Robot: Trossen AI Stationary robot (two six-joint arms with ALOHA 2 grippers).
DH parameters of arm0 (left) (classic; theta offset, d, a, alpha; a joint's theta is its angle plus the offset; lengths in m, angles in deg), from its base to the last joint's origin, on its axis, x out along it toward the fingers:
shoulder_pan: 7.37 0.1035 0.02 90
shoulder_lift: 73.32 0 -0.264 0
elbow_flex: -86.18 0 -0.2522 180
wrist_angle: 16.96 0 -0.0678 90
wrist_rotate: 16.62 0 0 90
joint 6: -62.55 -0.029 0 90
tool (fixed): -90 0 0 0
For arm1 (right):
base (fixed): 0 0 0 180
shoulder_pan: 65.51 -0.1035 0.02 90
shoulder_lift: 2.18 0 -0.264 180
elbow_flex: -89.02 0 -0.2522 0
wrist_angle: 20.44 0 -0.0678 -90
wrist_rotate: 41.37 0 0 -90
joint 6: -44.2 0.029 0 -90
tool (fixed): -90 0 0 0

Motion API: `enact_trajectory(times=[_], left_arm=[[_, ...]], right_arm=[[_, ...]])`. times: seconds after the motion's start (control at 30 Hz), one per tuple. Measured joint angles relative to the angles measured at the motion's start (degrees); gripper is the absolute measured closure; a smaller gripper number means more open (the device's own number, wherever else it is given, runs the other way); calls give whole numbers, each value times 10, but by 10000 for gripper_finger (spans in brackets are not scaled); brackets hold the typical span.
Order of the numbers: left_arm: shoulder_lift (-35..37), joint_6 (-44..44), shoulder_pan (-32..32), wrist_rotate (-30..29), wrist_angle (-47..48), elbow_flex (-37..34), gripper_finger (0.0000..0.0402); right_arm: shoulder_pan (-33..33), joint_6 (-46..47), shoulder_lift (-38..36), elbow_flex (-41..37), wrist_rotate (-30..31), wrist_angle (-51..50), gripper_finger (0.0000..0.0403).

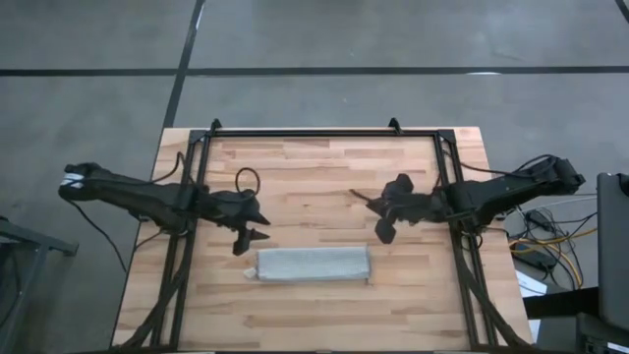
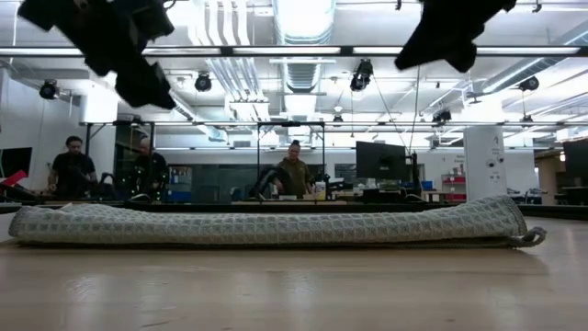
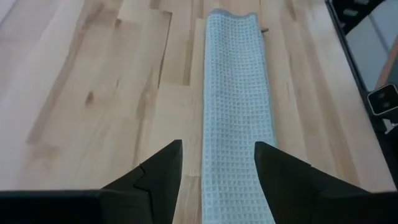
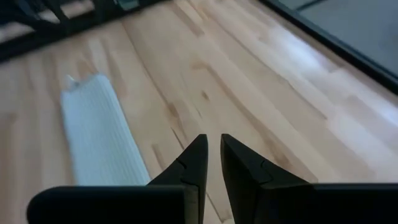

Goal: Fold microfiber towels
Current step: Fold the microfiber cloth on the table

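Observation:
The microfiber towel (image 1: 313, 265) is folded into a long narrow grey-green strip. It lies flat on the wooden table (image 1: 324, 177), parallel to the near edge, and shows in the low view (image 2: 276, 223) and both wrist views (image 3: 239, 106) (image 4: 99, 137). My left gripper (image 1: 254, 234) hovers open above the strip's left end, its fingers (image 3: 163, 171) clear of the cloth. My right gripper (image 1: 383, 228) hangs above the table, just beyond the strip's right end. Its fingertips (image 4: 212, 138) are almost together with a narrow gap and nothing between them.
A black metal frame (image 1: 324, 133) runs along the table's far edge and down both sides. Cables and equipment (image 1: 550, 246) lie off the right edge. In the low view people (image 2: 292, 175) stand at desks beyond the table. Bare wood lies around the strip.

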Motion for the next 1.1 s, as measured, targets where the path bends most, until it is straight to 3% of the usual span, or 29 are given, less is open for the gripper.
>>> enact_trajectory(times=[0.2,0.3,0.5,0.87,1.1], left_arm=[[32,25,0,28,-163,-87,198],[40,23,0,40,-188,-105,197],[41,25,0,40,-188,-108,197],[41,23,0,41,-184,-104,197],[40,44,0,47,-127,-104,198]], right_arm=[[-7,-20,-71,0,0,1,360],[-8,-35,-102,0,8,11,360],[-9,-44,-130,-2,11,11,360],[-9,-72,-115,-4,10,11,360],[-9,-74,-116,-4,24,11,360]])
